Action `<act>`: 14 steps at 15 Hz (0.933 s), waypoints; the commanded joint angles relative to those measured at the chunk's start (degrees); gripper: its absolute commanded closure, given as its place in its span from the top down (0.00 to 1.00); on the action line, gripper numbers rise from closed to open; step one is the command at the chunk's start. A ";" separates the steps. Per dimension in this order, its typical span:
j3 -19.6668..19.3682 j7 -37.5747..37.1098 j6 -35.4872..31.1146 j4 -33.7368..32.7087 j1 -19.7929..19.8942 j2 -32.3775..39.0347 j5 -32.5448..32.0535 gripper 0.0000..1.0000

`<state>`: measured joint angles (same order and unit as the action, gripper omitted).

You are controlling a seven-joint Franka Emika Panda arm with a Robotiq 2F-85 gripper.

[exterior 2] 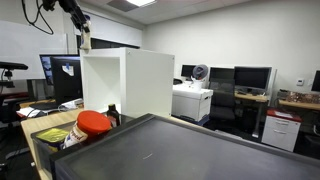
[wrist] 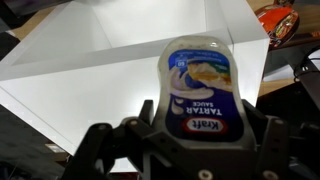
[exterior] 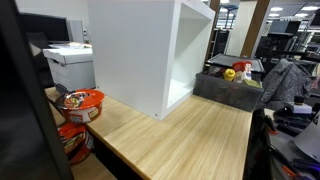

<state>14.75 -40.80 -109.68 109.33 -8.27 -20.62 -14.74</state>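
Note:
My gripper [wrist: 195, 135] is shut on a Kraft tartar sauce bottle [wrist: 198, 85], white with a blue label, and holds it by its upper part. In the wrist view the bottle hangs over the top panel of a large white open-fronted cabinet [wrist: 110, 75]. In an exterior view the gripper [exterior 2: 84, 42] is just above the cabinet's [exterior 2: 125, 80] front left corner, and the bottle is only a pale shape there. The cabinet [exterior: 135, 50] also stands on the wooden table [exterior: 190, 135] in the other view, where the gripper is out of view.
A red-lidded bowl [exterior: 82, 101] sits at the table's edge next to the cabinet and also shows in an exterior view [exterior 2: 95, 122]. A grey bin [exterior: 230, 88] with food containers stands on the table. A white box [exterior: 68, 62], monitors [exterior 2: 252, 78] and desks surround it.

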 commanded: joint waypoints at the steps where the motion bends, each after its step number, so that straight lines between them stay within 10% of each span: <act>1: -0.18 0.70 -1.44 2.37 0.85 -3.45 2.15 0.58; 14: -0.97 0.93 -0.33 7.93 2.29 -9.90 3.27 0.58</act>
<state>13.95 -40.83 -109.62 114.76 -7.23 -27.50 -13.37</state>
